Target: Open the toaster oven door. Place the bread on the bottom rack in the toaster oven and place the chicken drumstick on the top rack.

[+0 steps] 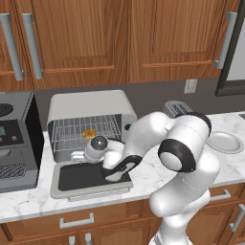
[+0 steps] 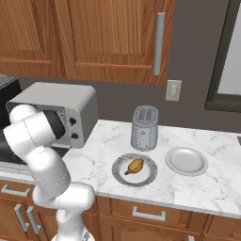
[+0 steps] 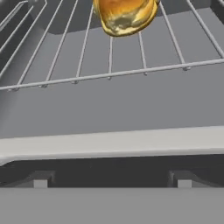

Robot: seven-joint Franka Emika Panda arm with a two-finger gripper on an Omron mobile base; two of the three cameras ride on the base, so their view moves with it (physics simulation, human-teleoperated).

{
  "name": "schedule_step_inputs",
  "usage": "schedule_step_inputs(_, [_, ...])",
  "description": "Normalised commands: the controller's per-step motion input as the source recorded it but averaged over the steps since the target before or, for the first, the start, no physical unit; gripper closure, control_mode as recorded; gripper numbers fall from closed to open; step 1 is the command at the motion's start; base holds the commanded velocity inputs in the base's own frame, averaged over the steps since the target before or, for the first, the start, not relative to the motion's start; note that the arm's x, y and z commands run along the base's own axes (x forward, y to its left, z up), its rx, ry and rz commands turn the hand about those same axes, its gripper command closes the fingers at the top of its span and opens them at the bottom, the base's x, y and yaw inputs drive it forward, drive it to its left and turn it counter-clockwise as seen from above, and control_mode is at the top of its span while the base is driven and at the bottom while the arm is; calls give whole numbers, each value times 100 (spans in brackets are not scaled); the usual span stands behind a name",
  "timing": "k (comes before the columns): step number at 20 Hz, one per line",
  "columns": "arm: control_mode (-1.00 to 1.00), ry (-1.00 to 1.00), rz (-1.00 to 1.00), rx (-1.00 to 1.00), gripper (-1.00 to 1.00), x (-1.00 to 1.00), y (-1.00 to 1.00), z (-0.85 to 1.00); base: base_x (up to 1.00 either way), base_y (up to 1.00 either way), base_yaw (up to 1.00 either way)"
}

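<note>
Two silver wire racks are seen inside the large pale grey toaster oven (image 1: pixel 91 107), whose grey-framed door with dark glass window (image 1: pixel 83 178) is folded down flat onto the white marble counter (image 1: pixel 28 203). A small golden-yellow piece of bread with browned patches (image 1: pixel 88 134) is seen lying on a wire rack (image 3: pixel 131 57) inside the oven; from the left base camera it cannot be told for certain which of the two grids carries it. The white arm's hand is shown low over the opened door, just in front of the oven's mouth, and the gripper (image 1: pixel 98 147) is taken to be spread wide with nothing between its fingers, though the fingertips themselves are hidden by the wrist. Further along the counter, an elongated orange-brown chicken drumstick (image 2: pixel 134 166) is seen resting on a round grey plate (image 2: pixel 117 175), well apart from the oven. A second, bare grey plate (image 2: pixel 186 161) is set beside it, and a small silver two-slot toaster (image 2: pixel 144 128) stands behind both. A dark grey coffee machine (image 1: pixel 16 141) is placed at the oven's other side.
</note>
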Motion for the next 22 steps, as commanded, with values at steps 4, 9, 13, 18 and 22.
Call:
schedule_step_inputs(4, [-100,14,0,-5,-100,-10,0,67,0,0,0])
schedule_step_inputs(9, [-100,26,0,-8,-100,-3,-3,72,0,0,0])
schedule_step_inputs(13, [-100,24,5,-7,-100,-1,0,77,0,0,0])
schedule_step_inputs(18, [-100,18,9,-7,-100,-2,0,78,0,0,0])
schedule_step_inputs(22, [-100,8,15,-16,-100,-22,3,49,0,0,0])
